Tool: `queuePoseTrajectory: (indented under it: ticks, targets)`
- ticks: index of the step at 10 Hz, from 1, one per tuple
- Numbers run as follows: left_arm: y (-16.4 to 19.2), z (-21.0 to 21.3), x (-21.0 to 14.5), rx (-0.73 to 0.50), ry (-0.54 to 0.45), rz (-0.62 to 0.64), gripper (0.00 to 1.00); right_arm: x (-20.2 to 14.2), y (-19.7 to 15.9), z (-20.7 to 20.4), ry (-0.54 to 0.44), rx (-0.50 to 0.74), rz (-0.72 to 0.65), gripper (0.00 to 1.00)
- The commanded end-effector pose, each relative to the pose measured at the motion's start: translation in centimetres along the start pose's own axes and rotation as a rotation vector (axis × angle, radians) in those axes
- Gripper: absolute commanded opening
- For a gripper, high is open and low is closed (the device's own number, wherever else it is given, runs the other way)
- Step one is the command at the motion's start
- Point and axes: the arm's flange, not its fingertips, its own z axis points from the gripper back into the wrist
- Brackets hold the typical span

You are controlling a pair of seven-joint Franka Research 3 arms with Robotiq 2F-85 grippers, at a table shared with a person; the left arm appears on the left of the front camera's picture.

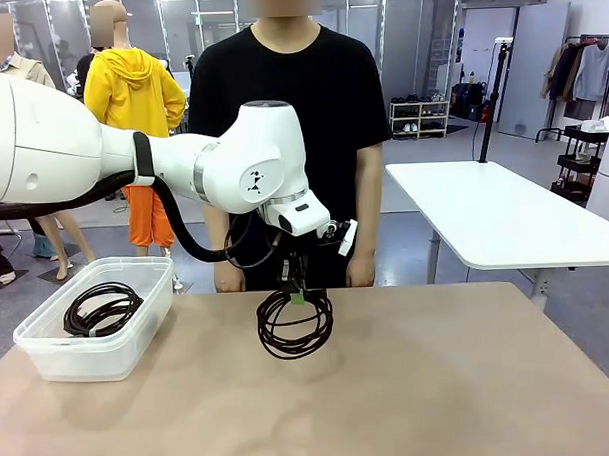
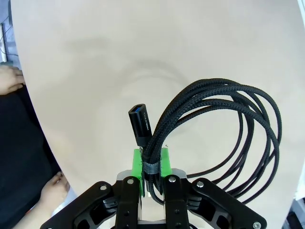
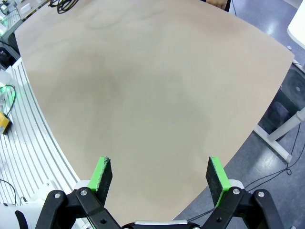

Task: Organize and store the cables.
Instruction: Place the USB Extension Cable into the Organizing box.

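A coiled black cable (image 1: pixel 294 325) hangs from my left gripper (image 1: pixel 296 289) over the far middle of the table, its loop low over the tabletop. In the left wrist view the left gripper (image 2: pixel 151 164) is shut on the cable (image 2: pixel 224 129) at its bound part, with a plug sticking out past the green pads. Another coiled cable (image 1: pixel 101 310) lies inside the clear plastic bin (image 1: pixel 49 352) at the table's left. My right gripper (image 3: pixel 159 174) is open above bare tabletop with nothing between its fingers.
A person in a black shirt (image 1: pixel 290 98) stands at the far edge, hands (image 1: pixel 361 271) down near the table. The brown table (image 1: pixel 410 384) has free room at the front and right. A white table (image 1: pixel 504 216) stands beyond at the right.
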Motion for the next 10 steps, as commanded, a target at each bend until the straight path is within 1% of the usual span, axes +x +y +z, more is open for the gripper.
queuePoseTrajectory:
  ticks: [1,2,3,4,5,6,7,8,9,10]
  targets:
    - [0.0,0.2,0.0,0.003,-0.002,0.013,0.00,0.0,-0.2,0.0,-0.019,0.001,0.010,1.00]
    - [0.0,0.2,0.0,0.003,-0.002,0.013,0.00,0.0,-0.2,0.0,-0.019,0.001,0.010,1.00]
    - [0.0,0.0,0.0,0.000,0.000,0.000,0.16,0.0,-0.2,0.0,-0.019,0.001,0.010,1.00]
    - [-0.3,1.7,-3.2,-0.010,0.012,-0.076,0.16,0.0,-0.2,0.0,-0.019,0.001,0.010,1.00]
    - [-0.7,2.9,-6.3,0.028,0.047,-0.071,0.16,0.0,-0.2,0.0,-0.019,0.001,0.010,1.00]
    - [-1.4,4.2,-9.3,0.051,0.036,-0.090,0.16,0.0,-0.2,0.0,-0.019,0.001,0.010,1.00]
    - [-2.6,5.9,-12.6,0.110,0.070,-0.108,0.16,0.0,-0.2,0.0,-0.019,0.001,0.010,1.00]
    - [-4.1,7.3,-15.3,0.171,0.099,-0.180,0.16,0.0,-0.2,0.0,-0.019,0.001,0.010,1.00]
    - [-5.4,8.3,-17.8,0.223,0.116,-0.212,0.16,0.0,-0.2,0.0,-0.019,0.001,0.010,1.00]
    - [-6.6,9.4,-20.5,0.270,0.108,-0.244,0.16,0.0,-0.2,0.0,-0.019,0.001,0.010,1.00]
